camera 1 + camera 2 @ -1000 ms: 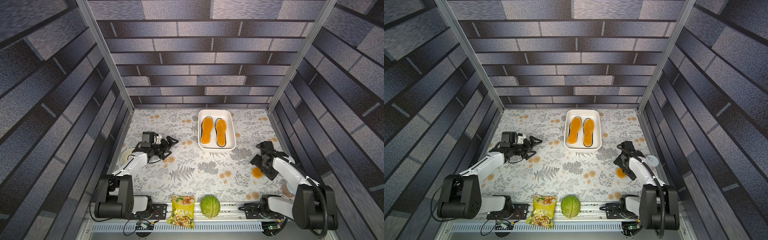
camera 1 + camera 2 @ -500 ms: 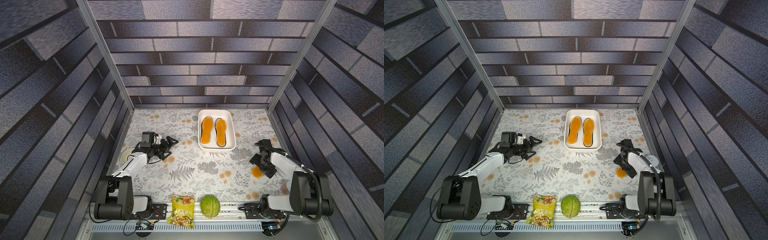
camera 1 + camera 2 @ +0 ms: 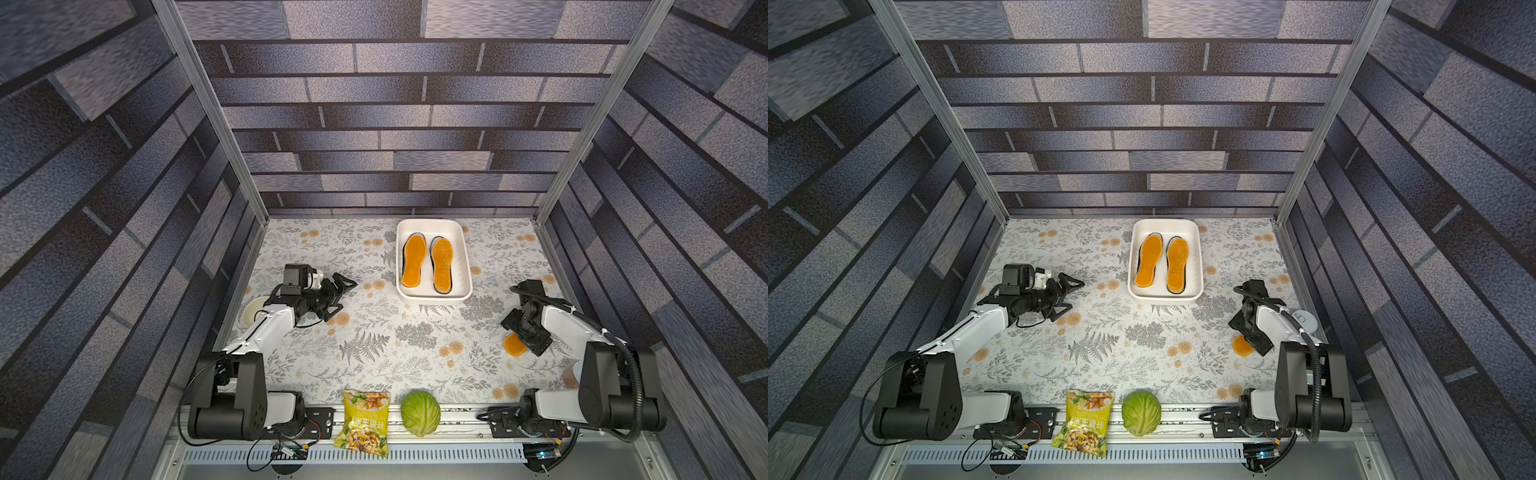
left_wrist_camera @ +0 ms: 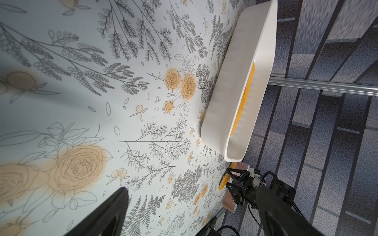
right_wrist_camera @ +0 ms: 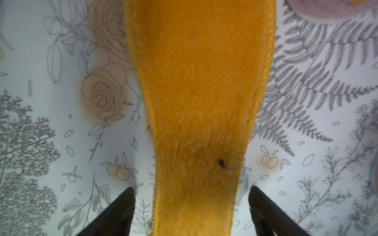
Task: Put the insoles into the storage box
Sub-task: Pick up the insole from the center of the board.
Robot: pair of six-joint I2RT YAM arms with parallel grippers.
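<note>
Straddles a loose orange insole point(image 5: 196, 102) on the near right counter point(image 3: 374, 353) with right jaws wide, not yet pinching; calls for closing, lifting, carrying, with the left jaws, wide and empty, to the far storage box point(image 3: 434, 297) holding two orange insoles point(image 3: 413, 266), dark edges point(image 3: 403, 257) beneath hard to read.

Three fuzzy orange insoles point(image 3: 413, 262): two in the one white storage box point(image 3: 466, 266), well ahead of the left gripper point(image 3: 348, 296), and a third insole point(image 5: 200, 92) between the right gripper point(image 5: 191, 188) fingers. One cream bowl point(image 3: 249, 313) behind the left gripper; one snack bag point(image 3: 365, 419); one cabbage point(image 3: 420, 412).
</note>
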